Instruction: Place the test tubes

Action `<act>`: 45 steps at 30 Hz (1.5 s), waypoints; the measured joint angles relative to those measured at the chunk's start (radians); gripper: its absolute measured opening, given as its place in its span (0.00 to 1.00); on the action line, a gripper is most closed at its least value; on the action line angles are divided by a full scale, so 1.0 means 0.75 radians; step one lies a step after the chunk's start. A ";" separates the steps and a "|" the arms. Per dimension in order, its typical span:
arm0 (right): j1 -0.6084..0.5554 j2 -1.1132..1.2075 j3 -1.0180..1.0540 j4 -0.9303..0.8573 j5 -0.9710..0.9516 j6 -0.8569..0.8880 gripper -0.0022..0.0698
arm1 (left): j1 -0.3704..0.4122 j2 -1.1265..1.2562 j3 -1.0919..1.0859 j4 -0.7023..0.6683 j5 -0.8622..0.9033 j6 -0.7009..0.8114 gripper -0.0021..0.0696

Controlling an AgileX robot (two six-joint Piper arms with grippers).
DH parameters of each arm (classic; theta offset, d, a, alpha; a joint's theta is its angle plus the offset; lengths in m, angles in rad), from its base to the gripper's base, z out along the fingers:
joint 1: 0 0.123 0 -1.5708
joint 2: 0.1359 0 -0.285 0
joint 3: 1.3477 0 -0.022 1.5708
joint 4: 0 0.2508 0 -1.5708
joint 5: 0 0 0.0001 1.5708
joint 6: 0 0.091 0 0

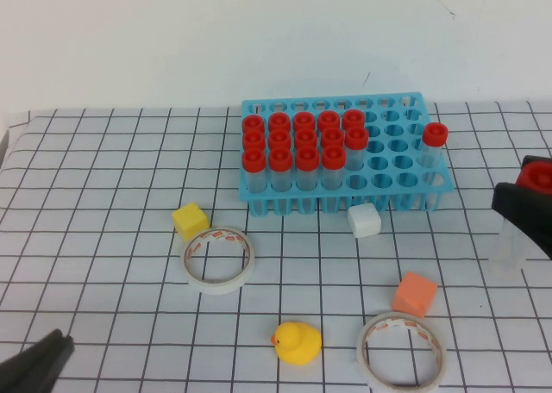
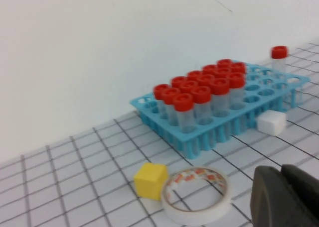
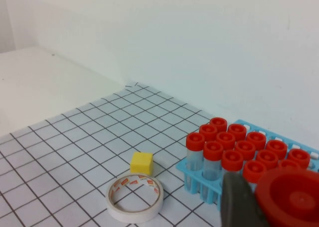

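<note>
**Right fingers hold a red-capped tube beside the rack**

The right gripper's (image 1: 520,210) fingers (image 3: 238,203) clamp a test tube (image 1: 509,248), cap up and clear body hanging below them. It is just right of the blue rack (image 1: 397,117), above the counter (image 1: 103,195). The rack holds fourteen capped tubes (image 1: 293,147) at its left and a lone tube (image 1: 434,143) at its right end. The tape roll's (image 1: 220,283) red print is unreadable. The left gripper (image 1: 34,365), fingers shut, sits low at the near-left corner.

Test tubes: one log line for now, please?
left gripper near-left corner, shut | right gripper right of rack, holding test tube
</note>
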 joint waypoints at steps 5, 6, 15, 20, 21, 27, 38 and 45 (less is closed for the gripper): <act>0.000 0.029 0.001 0.040 -0.003 -0.021 0.41 | 0.000 0.000 0.002 0.000 -0.096 0.000 0.03; 0.000 0.032 0.001 0.058 -0.003 -0.030 0.41 | 0.000 0.000 0.002 0.000 -0.111 0.000 0.03; 0.000 0.142 0.001 0.104 -0.005 -0.291 0.41 | 0.000 0.000 0.002 0.003 -0.228 0.000 0.03; 0.000 0.201 -0.020 0.107 -0.005 -0.337 0.41 | 0.000 0.000 0.002 0.003 -0.176 0.000 0.03; 0.000 0.213 -0.026 0.107 -0.005 -0.340 0.41 | 0.000 0.000 0.002 0.003 -0.173 0.000 0.03; 0.000 0.245 -0.099 -0.170 -0.017 -0.100 0.41 | 0.000 0.000 0.002 0.003 -0.178 0.000 0.03; 0.071 0.538 -0.345 -1.898 -0.615 2.365 0.41 | 0.000 0.000 0.002 0.003 -0.223 0.003 0.03; 0.076 0.822 -0.345 -2.556 -1.363 2.760 0.41 | 0.000 0.000 0.002 0.003 -0.253 0.005 0.03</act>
